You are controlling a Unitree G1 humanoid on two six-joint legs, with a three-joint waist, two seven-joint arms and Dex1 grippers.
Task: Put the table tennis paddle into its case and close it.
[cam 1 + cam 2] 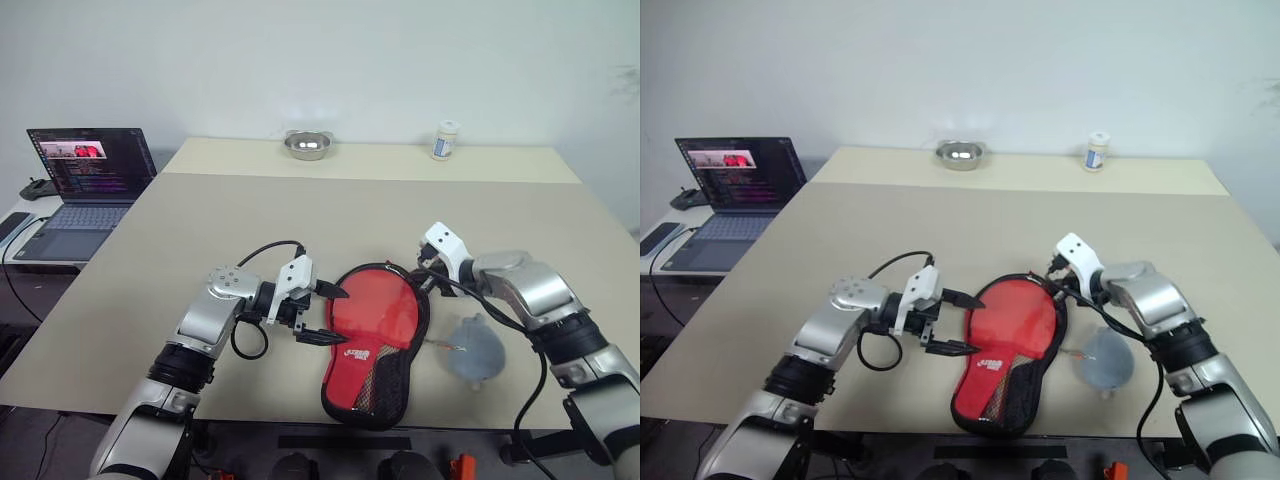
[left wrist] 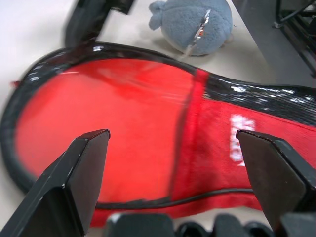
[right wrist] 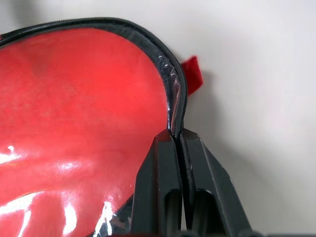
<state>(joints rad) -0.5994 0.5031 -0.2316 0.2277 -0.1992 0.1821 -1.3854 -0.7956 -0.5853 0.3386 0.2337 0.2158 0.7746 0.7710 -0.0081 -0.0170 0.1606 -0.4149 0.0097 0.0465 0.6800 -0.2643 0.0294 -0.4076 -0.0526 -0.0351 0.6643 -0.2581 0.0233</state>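
Note:
The case [image 1: 375,335] lies flat near the table's front edge, a black paddle-shaped pouch with its clear side up, showing red and a white logo [image 2: 240,138]. The table tennis paddle is hidden; I cannot tell it apart from the red under the plastic. My right gripper [image 3: 177,134] is at the case's round far end, shut on the black zipper rim [image 3: 163,59], where a small red tab [image 3: 192,74] sticks out. My left gripper [image 1: 340,315] hovers open at the case's left side, fingers [image 2: 89,148] spread wide and holding nothing.
A grey-blue plush toy [image 1: 472,350] lies just right of the case, under my right arm. A metal bowl [image 1: 307,146] and a small white bottle [image 1: 446,140] stand at the table's far edge. An open laptop [image 1: 85,185] sits on a side desk to the left.

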